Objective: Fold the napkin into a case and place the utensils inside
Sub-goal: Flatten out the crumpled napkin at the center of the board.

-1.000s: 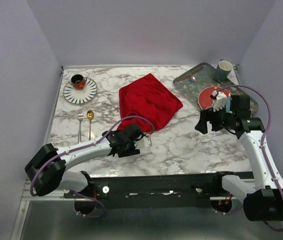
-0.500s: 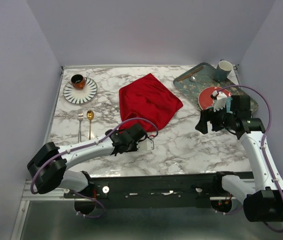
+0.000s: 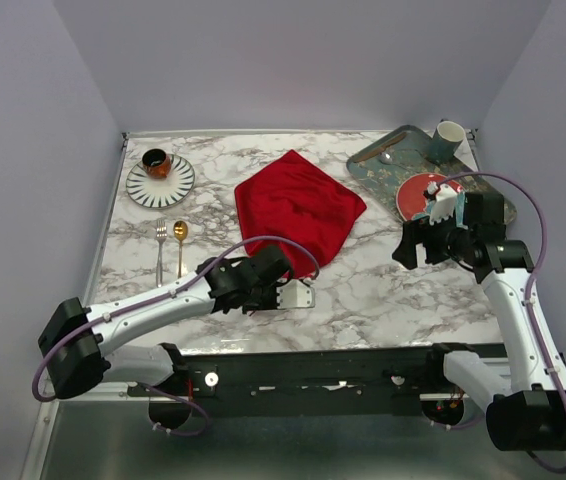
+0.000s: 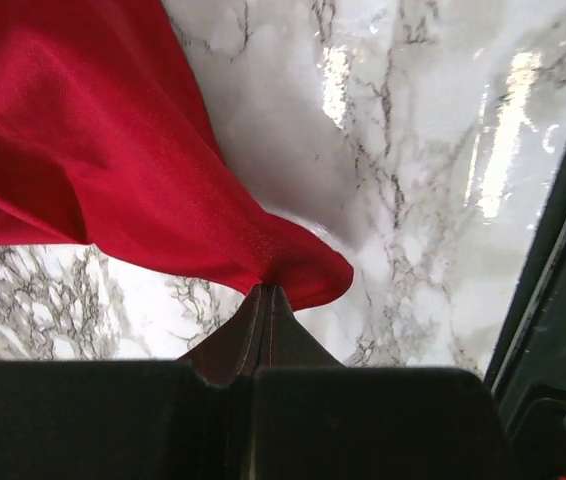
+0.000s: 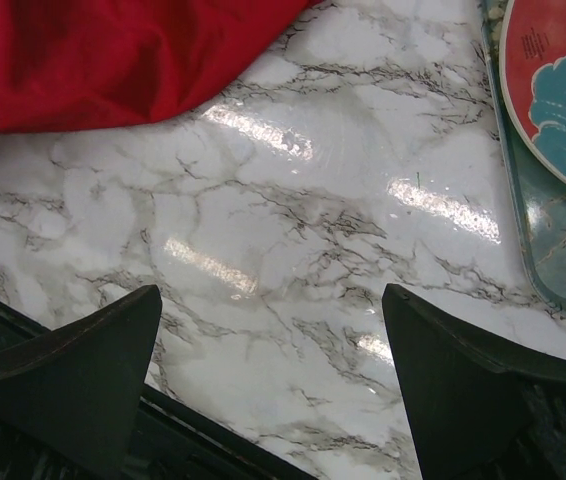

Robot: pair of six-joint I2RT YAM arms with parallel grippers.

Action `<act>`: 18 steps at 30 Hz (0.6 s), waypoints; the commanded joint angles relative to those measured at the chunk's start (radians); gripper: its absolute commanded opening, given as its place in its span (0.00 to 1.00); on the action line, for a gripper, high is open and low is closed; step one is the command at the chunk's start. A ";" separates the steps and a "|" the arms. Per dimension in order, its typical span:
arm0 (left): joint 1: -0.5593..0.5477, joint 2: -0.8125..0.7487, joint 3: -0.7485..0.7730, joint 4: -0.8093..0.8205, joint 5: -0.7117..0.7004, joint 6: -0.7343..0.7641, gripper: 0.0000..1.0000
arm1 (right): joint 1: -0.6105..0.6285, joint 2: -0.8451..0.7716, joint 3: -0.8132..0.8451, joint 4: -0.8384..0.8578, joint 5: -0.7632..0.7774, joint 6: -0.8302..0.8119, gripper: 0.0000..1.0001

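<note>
At the centre of the overhead view, your left gripper [image 4: 265, 292] pinches the near corner of the red napkin [image 3: 298, 205]. At right, your right gripper [image 5: 270, 300] hangs spread wide, holding nothing. The fork [image 3: 160, 240] and spoon [image 3: 180, 235] lie at left.

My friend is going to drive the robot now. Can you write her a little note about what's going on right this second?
Left claw: shut, pinching the near corner of the red napkin.
Right claw: open, holding nothing, above the table to the right of the napkin.
Gold spoon and silver fork: side by side at the table's left, untouched.
Done: corner gripped, nothing folded.
Left: fold the napkin into a case, then slip both utensils inside.
</note>
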 commanded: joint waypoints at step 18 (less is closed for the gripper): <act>0.641 0.400 0.644 0.048 0.205 -0.325 0.00 | 0.003 0.038 0.003 0.008 -0.026 0.008 1.00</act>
